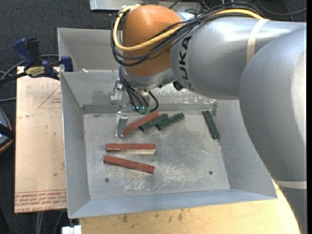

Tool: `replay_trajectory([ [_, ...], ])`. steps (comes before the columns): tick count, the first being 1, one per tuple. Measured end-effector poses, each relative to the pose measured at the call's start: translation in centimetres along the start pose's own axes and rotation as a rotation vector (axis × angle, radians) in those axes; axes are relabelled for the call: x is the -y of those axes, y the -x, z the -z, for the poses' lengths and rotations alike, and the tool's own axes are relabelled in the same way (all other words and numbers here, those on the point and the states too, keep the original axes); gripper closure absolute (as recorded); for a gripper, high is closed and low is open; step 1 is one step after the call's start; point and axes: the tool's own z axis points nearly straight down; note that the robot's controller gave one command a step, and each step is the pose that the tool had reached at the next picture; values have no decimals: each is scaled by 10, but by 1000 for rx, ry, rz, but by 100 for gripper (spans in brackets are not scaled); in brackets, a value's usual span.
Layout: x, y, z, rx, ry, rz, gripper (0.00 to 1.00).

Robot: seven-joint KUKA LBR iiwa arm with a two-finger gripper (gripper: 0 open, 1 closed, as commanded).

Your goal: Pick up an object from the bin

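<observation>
The arm (234, 57) comes in from the right and covers much of the upper part of the view. Its wrist carries an orange cover (146, 33) with cables (127, 50) looped around it. Under it is the bin (73, 130), with six sticks lying flat on its floor.

The jaws hang from the wrist near the back left of the floor. Their tip stands at the lower left end of a red-brown stick (141, 123). Whether they are released or clenched, I cannot tell. This stick lies in the back part of the floor, left of the middle. Its long axis runs diagonally, from lower left at the jaws up to the right.

Two dark green sticks (163, 122) lie just beside its right end, slanted in nearly the same direction. A third green stick (211, 125) lies well apart at the right and is almost upright in the view.

In front, two more red-brown sticks are near each other but apart. One (130, 147) lies almost level. The other (128, 164) drops slightly to the right.
</observation>
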Motion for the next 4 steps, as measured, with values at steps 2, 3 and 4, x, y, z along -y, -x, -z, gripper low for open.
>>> replay_trajectory([
  [2, -14, -25, -34, 12, 2, -14, 0],
  [3, 11, -39, -123, 15, 5, 123, 100],
  [4, 11, -39, -123, 15, 5, 123, 100],
])
